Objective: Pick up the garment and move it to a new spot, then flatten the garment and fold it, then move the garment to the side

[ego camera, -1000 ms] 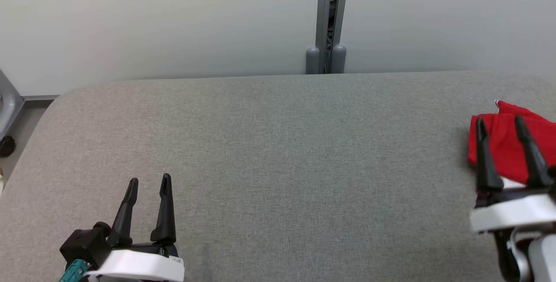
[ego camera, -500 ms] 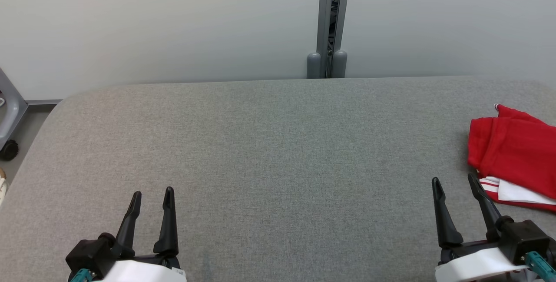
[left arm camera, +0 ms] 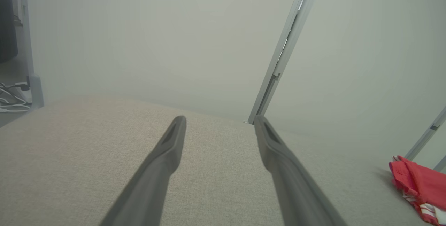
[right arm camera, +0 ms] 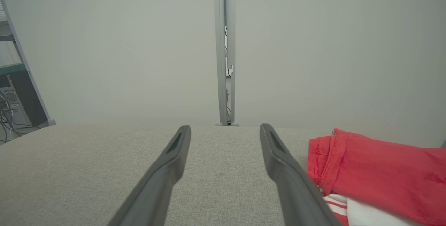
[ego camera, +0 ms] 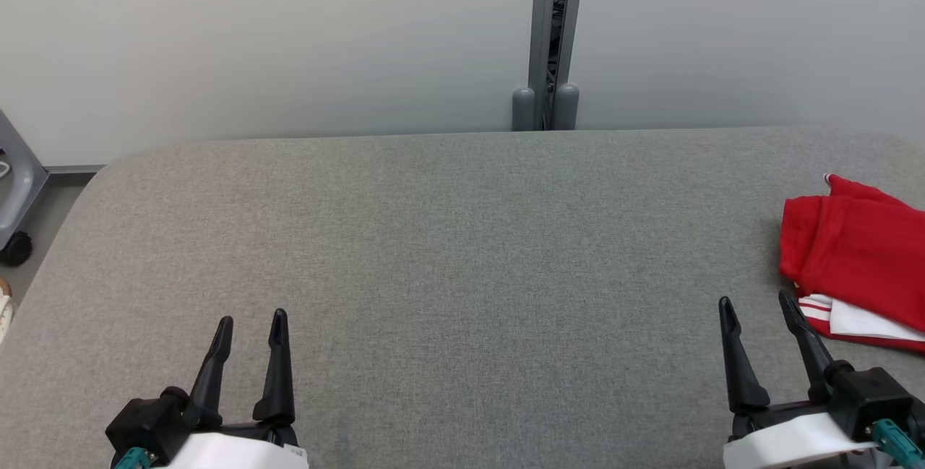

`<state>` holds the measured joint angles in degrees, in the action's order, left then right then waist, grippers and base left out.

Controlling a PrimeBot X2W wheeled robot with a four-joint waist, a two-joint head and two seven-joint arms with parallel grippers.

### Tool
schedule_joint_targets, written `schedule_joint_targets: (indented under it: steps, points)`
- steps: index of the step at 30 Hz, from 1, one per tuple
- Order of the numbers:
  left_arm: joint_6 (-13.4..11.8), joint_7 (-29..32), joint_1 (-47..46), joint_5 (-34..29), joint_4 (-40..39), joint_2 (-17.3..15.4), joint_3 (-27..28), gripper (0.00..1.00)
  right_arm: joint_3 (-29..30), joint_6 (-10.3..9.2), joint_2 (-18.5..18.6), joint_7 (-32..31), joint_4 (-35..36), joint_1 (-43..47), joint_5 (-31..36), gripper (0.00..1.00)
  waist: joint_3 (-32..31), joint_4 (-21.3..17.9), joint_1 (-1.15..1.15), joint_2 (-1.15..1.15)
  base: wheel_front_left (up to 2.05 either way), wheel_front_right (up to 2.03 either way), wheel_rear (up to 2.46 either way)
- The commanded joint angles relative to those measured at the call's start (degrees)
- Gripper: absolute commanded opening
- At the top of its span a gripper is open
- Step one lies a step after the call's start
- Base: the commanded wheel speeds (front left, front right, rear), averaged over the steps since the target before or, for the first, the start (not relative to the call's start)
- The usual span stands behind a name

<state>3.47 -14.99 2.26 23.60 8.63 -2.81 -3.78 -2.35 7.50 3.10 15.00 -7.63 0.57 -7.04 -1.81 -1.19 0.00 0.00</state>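
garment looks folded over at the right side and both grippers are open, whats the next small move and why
Probably none: I'd stop here. The red garment lies in what looks like a folded stack at the right side of the table. The right gripper sits beside it, jaws open and empty, and the left gripper is open over bare cloth. Every step looks done.
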Motion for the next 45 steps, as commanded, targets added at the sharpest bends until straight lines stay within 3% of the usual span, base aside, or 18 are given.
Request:
schedule_joint_targets:
  steps: [1,35,36,40,45]
  points:
    - [0.0,-0.22,0.69,-0.42,-0.17,-0.25,0.13,1.0,-0.05,-0.01,0.02,0.23,0.07,0.2,0.12,1.0,0.07,0.02,0.0,0.0,0.0,0.0,0.0]
    - [2.92,-0.22,0.46,2.14,1.85,-0.25,0.1,1.0,-1.14,-0.01,-0.09,0.23,-0.61,0.12,0.31,1.0,0.61,-0.14,0.0,0.0,0.0,0.0,0.0]
    - [2.67,0.0,0.88,2.59,2.11,0.0,0.01,0.0,-1.32,0.0,-0.25,-0.01,-0.59,-0.01,0.41,0.0,0.62,-0.14,0.0,0.0,0.0,0.0,0.0]
    - [2.69,0.45,1.76,3.19,4.02,0.4,-0.08,0.0,-1.7,0.0,-0.66,-0.14,-2.25,1.0,-0.13,0.0,0.63,-0.13,0.0,0.0,0.0,0.0,0.0]
    - [2.78,2.22,0.64,7.8,4.47,0.32,0.78,0.0,-1.42,0.0,-0.39,-1.04,-2.29,0.59,-6.45,0.0,0.68,-0.08,0.0,0.0,0.0,0.0,0.0]
